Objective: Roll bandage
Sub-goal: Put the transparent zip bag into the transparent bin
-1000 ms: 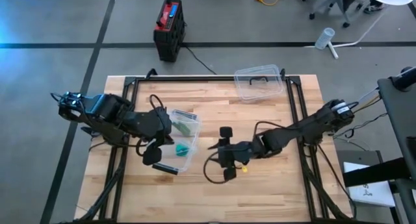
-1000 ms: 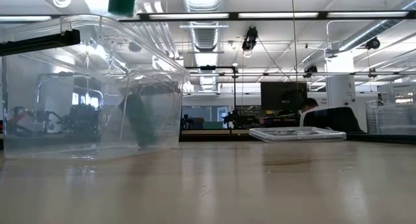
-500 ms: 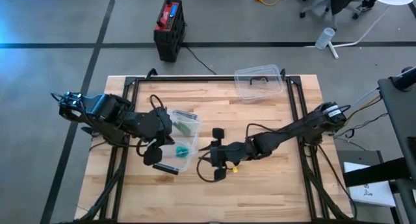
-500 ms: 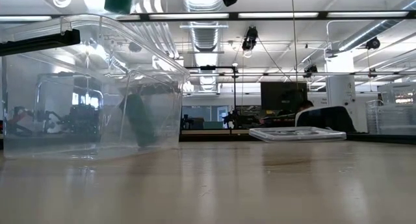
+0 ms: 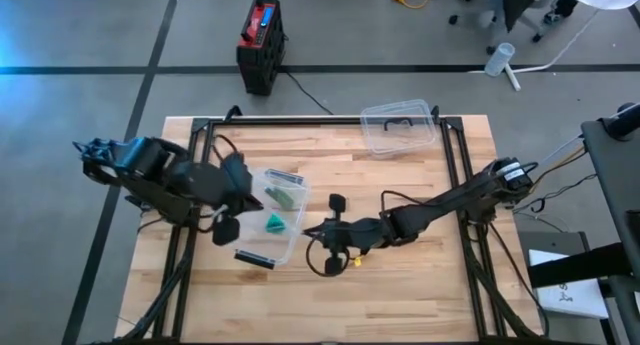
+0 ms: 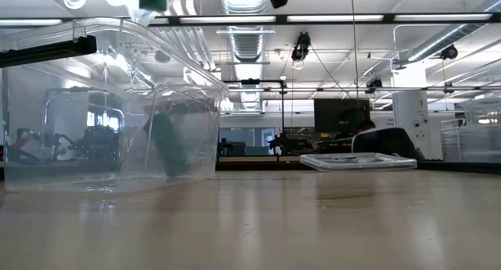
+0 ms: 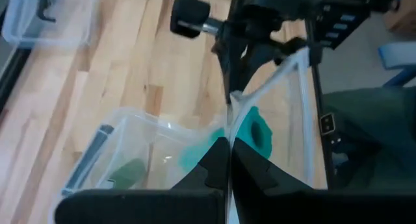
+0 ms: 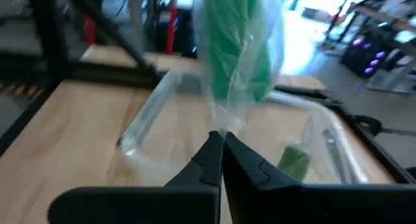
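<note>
my left gripper [image 7: 229, 160] and right gripper [image 8: 221, 152] were each clenched on the clear wrapper of a green bandage roll [image 8: 235, 39], hung over the open plastic bin [image 5: 270, 223] between them, right gripper at its 3 o'clock. the roll's long axis ran upright.

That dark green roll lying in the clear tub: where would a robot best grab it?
Probably from straight above, closing across the green roll's short width: it lies at a slant, and the clear tub's walls block a sideways approach. Both end effectors, left and right, are at the tub, shut on a clear wrapper.
</note>
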{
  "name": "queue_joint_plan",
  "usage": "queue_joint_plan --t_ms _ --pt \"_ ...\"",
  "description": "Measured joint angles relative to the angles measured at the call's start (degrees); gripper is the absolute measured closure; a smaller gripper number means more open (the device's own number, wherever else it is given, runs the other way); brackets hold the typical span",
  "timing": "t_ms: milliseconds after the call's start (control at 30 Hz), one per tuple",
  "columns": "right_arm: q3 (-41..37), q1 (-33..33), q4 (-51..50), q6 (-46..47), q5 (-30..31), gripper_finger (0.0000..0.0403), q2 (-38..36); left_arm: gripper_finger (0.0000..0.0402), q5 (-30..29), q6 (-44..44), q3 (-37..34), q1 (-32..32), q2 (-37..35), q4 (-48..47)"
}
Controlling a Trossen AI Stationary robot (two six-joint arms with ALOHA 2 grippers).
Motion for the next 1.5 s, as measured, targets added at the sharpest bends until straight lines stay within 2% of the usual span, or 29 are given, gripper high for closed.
queue_joint_plan --t_ms 200,333,500,600,733,833,1000,1100,1233,1367,1500 --pt "-5.79 -1.08 13.75 3.87 0.58 0.0399 1.70 0.0402 -3.11 0.90 0.01 -0.01 -5.11 0.67" --pt "-6.61 -1.63 14.03 4.58 0.35 0.0387 2.24 0.0402 -4.43 -0.75 -0.07 0.06 -6.75 -3.01" --pt "-7.75 -0.99 5.55 6.84 0.88 0.0321 -1.04 0.0402 -4.43 -2.74 -0.48 0.08 -5.82 -9.20" --pt "-8.86 0.04 1.68 7.00 4.63 0.0278 -3.97 0.0402 -4.44 -3.92 -1.65 0.35 -4.99 -10.61" --pt "-10.27 1.58 -4.72 9.11 10.24 0.0237 -7.53 0.0402 -4.41 -4.02 -6.75 0.86 -4.12 -10.08" --pt "-11.45 2.94 -8.94 11.84 12.78 0.0219 -9.27 0.0402 -4.00 -2.59 -12.99 1.06 -5.12 -5.21" --pt "-13.59 4.24 -10.10 14.40 14.10 0.0208 -11.29 0.0402 3.65 0.01 -23.07 1.03 -6.19 9.17" --pt "-14.23 4.24 -10.54 14.75 14.12 0.0208 -11.96 0.0402 7.17 -0.25 -27.11 1.55 -5.81 11.60" --pt "-14.01 4.04 -10.22 14.55 14.19 0.0206 -12.35 0.0402 8.55 -0.16 -31.52 4.49 -5.54 11.20" --pt "-13.74 3.72 -10.19 13.66 14.23 0.0206 -13.37 0.0402 9.32 2.77 -32.74 8.60 -5.98 12.00" --pt "-13.62 3.43 -10.20 13.26 14.21 0.0206 -14.58 0.0402 7.06 7.88 -33.64 14.90 -5.98 13.49"
